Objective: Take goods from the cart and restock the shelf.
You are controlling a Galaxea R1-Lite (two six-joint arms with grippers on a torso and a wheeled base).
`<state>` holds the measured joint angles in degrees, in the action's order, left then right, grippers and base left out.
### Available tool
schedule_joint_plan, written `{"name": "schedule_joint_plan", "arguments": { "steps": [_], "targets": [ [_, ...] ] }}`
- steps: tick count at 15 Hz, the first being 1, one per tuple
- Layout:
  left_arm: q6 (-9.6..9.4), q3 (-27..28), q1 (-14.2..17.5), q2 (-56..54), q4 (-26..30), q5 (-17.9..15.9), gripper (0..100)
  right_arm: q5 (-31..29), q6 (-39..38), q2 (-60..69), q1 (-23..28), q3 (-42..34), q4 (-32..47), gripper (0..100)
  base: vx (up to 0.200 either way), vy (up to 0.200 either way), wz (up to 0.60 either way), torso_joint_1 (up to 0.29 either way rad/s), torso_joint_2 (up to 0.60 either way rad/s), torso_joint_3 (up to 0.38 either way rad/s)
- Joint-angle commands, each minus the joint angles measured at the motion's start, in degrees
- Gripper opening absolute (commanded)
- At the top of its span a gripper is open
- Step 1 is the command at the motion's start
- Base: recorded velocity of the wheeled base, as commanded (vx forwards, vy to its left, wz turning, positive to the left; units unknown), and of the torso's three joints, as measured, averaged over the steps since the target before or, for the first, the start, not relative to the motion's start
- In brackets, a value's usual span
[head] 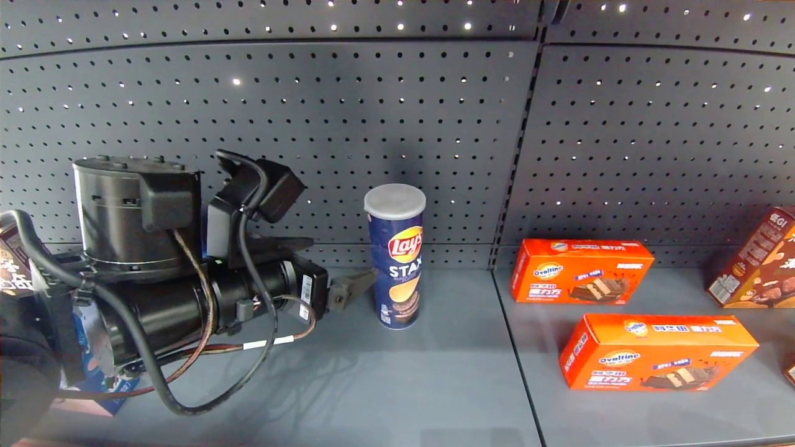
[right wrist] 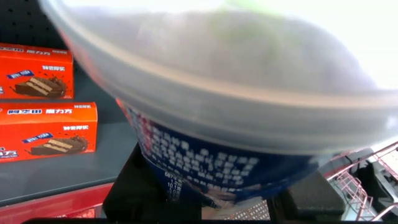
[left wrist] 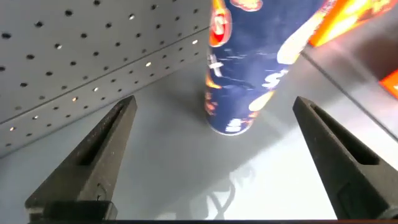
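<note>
A blue chips can (head: pixel 395 267) with a clear lid stands upright on the grey shelf (head: pixel 404 385), near the pegboard back wall. My left gripper (head: pixel 366 279) is just left of the can at its lower half. In the left wrist view this gripper (left wrist: pixel 214 102) is open, and the can (left wrist: pixel 239 62) stands a little beyond its fingertips, apart from both. In the right wrist view a second blue can (right wrist: pixel 211 162) with a clear lid sits close against the camera between the black jaw parts, so my right gripper is shut on it.
Two orange boxes (head: pixel 581 271) (head: pixel 658 352) lie flat on the shelf's right section, with a brown box (head: pixel 754 261) tilted at the far right. Another package (head: pixel 12 261) sits behind my left arm. A wire cart (right wrist: pixel 367 186) lies below the held can.
</note>
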<state>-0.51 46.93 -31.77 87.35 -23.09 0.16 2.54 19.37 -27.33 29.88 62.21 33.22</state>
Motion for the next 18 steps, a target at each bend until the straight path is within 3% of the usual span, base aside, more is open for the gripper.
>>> {"name": "schedule_joint_plan", "arguments": {
  "steps": [1,3,6,14,18],
  "targets": [
    [-0.02,-0.09,-0.66,-1.21,-0.03,-0.16,100,0.01,0.05,-0.09,0.09,-0.07,0.0,0,0.0,0.0,0.0,0.0,0.0,0.0],
    [0.16,0.18,-2.95,-0.6,-2.66,-1.3,100,0.01,1.99,-0.09,0.27,-0.25,-0.08,0,0.0,0.0,0.0,0.0,0.0,0.0],
    [0.07,1.41,-3.21,2.65,-3.81,-1.39,100,0.01,1.99,-0.09,0.36,0.02,-0.26,0,0.0,0.0,0.0,0.0,0.0,0.0],
    [0.07,9.67,-2.95,10.39,-3.81,-1.3,100,0.01,1.99,-0.27,0.36,-0.07,-0.26,0,0.0,0.0,0.0,0.0,0.0,0.0],
    [0.16,9.93,-2.07,12.85,-5.39,-1.13,100,0.01,2.07,0.0,0.36,-0.95,-0.26,0,0.0,0.0,0.0,0.0,0.0,0.0]
  ]
}}
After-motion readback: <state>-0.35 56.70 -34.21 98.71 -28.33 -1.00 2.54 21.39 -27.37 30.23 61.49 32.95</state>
